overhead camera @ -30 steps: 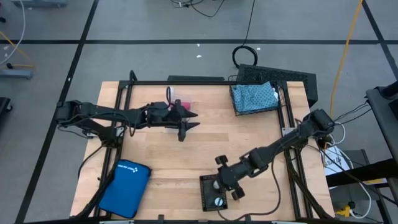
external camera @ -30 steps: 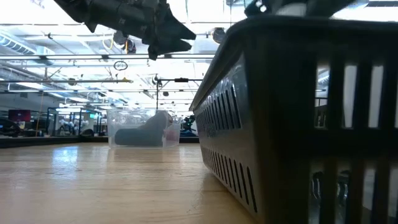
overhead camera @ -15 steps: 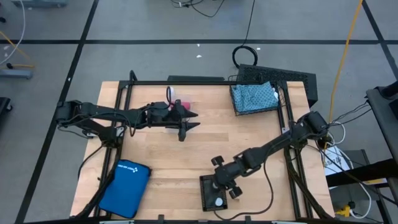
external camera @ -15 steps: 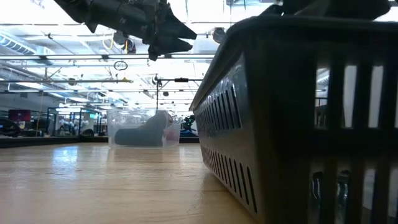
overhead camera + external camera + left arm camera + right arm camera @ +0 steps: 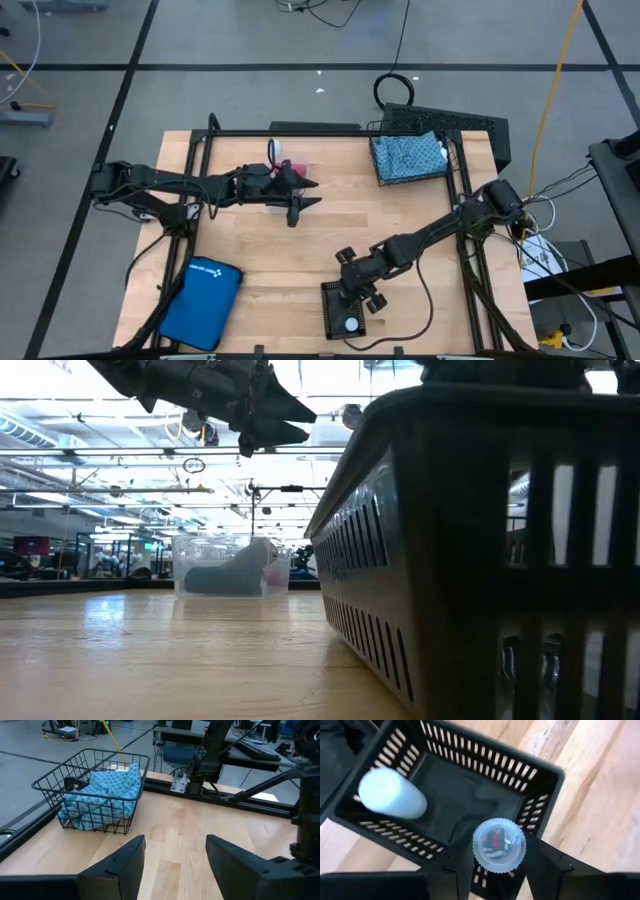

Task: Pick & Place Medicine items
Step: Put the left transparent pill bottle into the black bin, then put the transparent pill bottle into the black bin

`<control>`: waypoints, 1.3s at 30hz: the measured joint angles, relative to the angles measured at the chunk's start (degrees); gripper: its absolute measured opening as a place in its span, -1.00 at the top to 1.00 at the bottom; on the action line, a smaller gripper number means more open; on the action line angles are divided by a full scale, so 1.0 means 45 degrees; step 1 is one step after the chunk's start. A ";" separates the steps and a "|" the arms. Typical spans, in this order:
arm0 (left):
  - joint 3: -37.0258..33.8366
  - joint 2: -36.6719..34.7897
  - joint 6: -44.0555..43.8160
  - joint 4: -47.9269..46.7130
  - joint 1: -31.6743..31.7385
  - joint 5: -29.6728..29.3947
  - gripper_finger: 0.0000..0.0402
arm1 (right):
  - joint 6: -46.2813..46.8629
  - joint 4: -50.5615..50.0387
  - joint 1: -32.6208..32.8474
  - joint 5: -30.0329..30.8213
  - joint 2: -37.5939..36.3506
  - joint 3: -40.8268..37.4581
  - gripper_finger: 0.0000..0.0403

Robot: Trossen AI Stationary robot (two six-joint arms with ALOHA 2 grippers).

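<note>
A small white round vial with a ribbed clear cap [image 5: 498, 845] sits clamped in the right gripper [image 5: 495, 857] over the black slotted plastic basket [image 5: 540, 767] at the wooden table's [image 5: 400, 205] front edge. Lower it squarely inside before releasing. The left gripper [image 5: 175, 855], fingers apart, waits mid-table.

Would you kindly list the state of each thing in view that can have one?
Left tool: open, empty, above the table.
Right tool: shut on vial, over the black basket.
Vial: capped, held upright.
Black basket: holds a white vial.
Wire basket: holds the teal pouch.
Blue zip case: closed, flat.
</note>
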 joint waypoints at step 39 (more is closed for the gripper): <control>0.0010 0.0000 0.0155 -0.0150 0.0014 -0.0001 -0.12 | 0.0916 0.0167 -0.0002 -0.0544 -0.0673 0.0008 0.09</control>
